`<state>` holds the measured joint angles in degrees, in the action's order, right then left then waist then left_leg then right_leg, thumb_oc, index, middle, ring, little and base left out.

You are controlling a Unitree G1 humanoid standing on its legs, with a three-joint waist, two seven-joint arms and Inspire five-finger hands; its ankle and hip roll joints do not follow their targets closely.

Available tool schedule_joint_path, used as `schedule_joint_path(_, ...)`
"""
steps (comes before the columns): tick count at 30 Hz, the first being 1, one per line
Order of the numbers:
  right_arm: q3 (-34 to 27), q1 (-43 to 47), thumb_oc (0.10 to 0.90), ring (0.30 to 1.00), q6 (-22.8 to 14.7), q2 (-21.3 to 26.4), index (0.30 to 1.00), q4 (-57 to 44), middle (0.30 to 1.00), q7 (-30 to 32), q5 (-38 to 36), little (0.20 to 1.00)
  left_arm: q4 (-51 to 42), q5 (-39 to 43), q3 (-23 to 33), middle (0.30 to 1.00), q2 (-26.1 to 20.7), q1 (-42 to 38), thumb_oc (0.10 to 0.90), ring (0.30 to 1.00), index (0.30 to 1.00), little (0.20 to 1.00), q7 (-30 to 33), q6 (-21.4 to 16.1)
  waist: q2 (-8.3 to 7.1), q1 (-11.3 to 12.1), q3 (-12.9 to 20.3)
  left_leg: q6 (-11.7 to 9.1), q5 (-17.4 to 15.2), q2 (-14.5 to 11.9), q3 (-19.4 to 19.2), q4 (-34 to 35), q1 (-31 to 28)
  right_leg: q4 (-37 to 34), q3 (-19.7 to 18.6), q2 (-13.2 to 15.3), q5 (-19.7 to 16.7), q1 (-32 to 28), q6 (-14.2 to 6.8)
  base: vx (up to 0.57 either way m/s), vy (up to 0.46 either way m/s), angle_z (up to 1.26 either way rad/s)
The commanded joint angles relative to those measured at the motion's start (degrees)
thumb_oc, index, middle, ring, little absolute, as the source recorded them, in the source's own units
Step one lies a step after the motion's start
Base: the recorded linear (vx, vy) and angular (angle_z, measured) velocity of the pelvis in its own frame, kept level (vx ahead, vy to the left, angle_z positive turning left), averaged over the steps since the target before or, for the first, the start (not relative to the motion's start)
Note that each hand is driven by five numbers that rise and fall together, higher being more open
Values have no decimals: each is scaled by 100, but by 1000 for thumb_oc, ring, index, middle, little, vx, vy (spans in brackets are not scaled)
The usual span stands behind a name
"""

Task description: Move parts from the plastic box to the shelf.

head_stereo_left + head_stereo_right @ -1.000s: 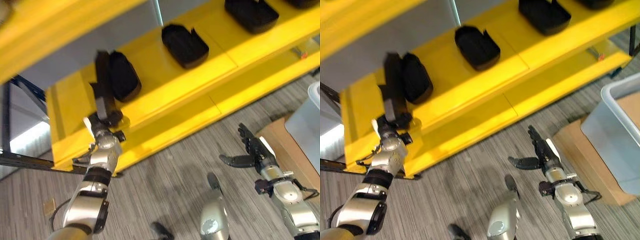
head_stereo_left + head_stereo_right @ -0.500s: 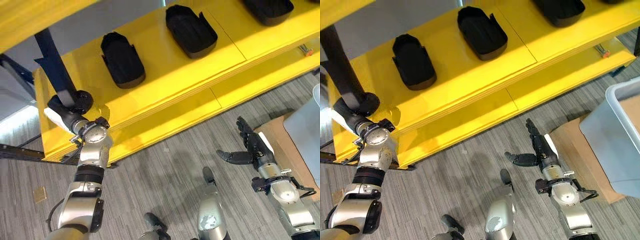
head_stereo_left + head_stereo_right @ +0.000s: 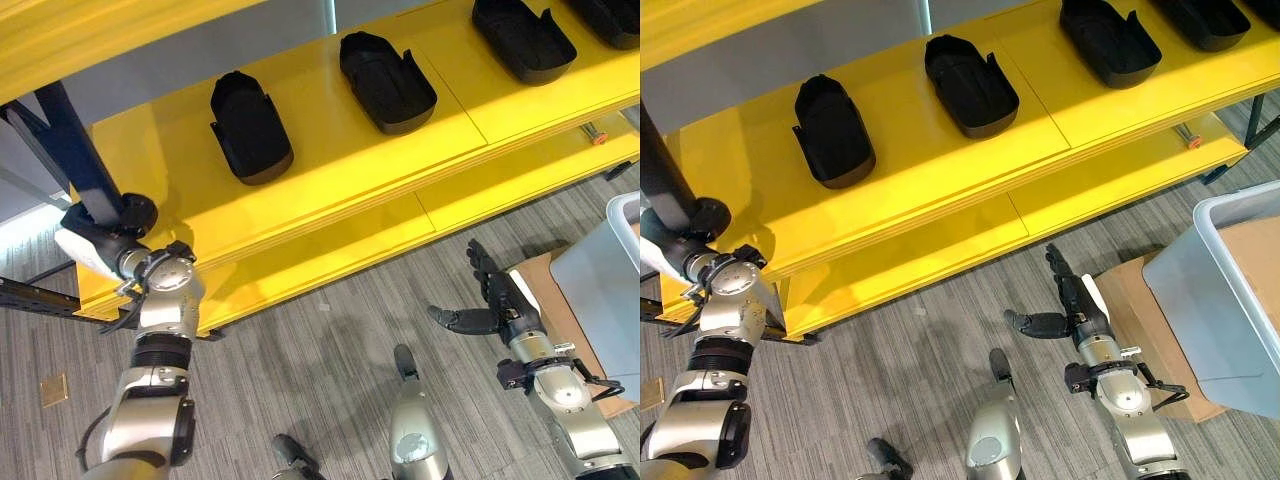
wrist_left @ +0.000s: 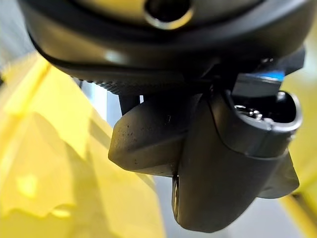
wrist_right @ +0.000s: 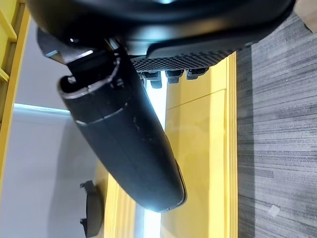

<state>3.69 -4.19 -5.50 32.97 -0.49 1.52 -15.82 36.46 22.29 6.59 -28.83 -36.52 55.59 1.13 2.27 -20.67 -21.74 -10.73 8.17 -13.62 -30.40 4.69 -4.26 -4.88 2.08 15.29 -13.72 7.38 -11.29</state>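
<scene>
Several black moulded parts lie in a row on the yellow shelf (image 3: pixel 340 160): one at the left (image 3: pixel 250 125), one in the middle (image 3: pixel 388 82), one further right (image 3: pixel 522 38). My left hand (image 3: pixel 105 245) hangs at the shelf's left end, holding another black moulded part and well left of the nearest part. My right hand (image 3: pixel 497 303) hovers over the floor below the shelf, open, fingers spread, holding nothing. The grey plastic box (image 3: pixel 1230 290) stands at the far right, close beside the right hand.
The box rests on a brown cardboard sheet (image 3: pixel 1140 290). A lower yellow shelf board (image 3: pixel 520 170) juts out toward me under the upper one. Grey striped carpet (image 3: pixel 330 340) lies between the shelf and me.
The camera has shifted, showing more of the shelf. My left hand has drawn away leftward from the leftmost part to the shelf's end. The right hand has stayed open in place.
</scene>
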Motion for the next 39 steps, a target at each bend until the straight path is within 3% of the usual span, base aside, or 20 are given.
schedule_joint_path(1, -175, 258, 900, 1000, -482, 387, 1000, -711, 1000, 13, -99, 1000, 199, -274, -34, 300, -1361, -822, 400, 300, 300, 300, -149, -80, 71, -157, 423, 130, -717, 64, 322, -309, -87, 272, 14, -63, 998, -174, -41, 0, 0, 0)
schedule_joint_path(9, -120, 475, 900, 1000, -465, 650, 1000, -688, 1000, 74, -264, 1000, 996, 99, -365, 300, -1575, -1366, 400, 300, 300, 300, 19, 162, 24, -247, 206, 107, -790, 67, 382, -509, 186, 435, -146, -114, 1079, 108, -5, -1, 2, 0)
schedule_joint_path(14, -31, 593, 900, 1000, -467, 661, 1000, -682, 1000, 180, -312, 1000, 1227, -148, -508, 300, -1723, -1638, 400, 300, 300, 300, 53, 235, -48, -268, 66, 113, -828, 53, 422, -614, 388, 504, -237, -167, 1105, 281, 24, -22, -11, -7)
schedule_joint_path(22, 52, 756, 900, 1000, -489, 802, 1000, -774, 1000, 332, -403, 1000, 1477, -391, -1129, 300, -2125, -2509, 400, 300, 300, 300, 221, 638, -123, -327, -209, 93, -842, -2, 467, -751, 705, 693, -344, -214, 1171, 580, 45, -3, -3, -1)
schedule_joint_path(23, 51, 810, 900, 1000, -445, 856, 1000, -838, 1000, 223, -435, 1000, 1579, -572, -1358, 300, -2209, -2913, 400, 300, 300, 300, 245, 829, -164, -365, -325, 81, -832, -28, 463, -807, 869, 852, -373, -224, 1219, 784, 60, 0, 0, 0)
schedule_joint_path(27, 53, 840, 900, 1000, -486, 877, 1000, -927, 1000, 206, -404, 1000, 1554, -387, -1590, 300, -2220, -3240, 400, 300, 300, 300, 368, 1017, -232, -358, -449, 74, -820, -55, 497, -892, 1074, 971, -366, -250, 1225, 994, 85, -38, -29, -1)
schedule_joint_path(31, 42, 985, 900, 1000, -456, 936, 1000, -986, 1000, 221, -503, 1000, 1700, -312, -1786, 300, -2257, -3626, 400, 300, 300, 300, 592, 1025, -337, -342, -591, 60, -806, -108, 564, -1021, 1342, 1091, -360, -307, 1218, 1238, 131, -19, -25, -1)
schedule_joint_path(39, 153, 1076, 900, 1000, -396, 844, 1000, -1057, 1000, 277, -522, 1000, 1801, 62, -1802, 300, -2228, -3780, 400, 300, 300, 300, 968, 940, -401, -260, -663, 92, -848, -122, 670, -1174, 1489, 1223, -296, -365, 1284, 1302, 191, -8, 15, 1)
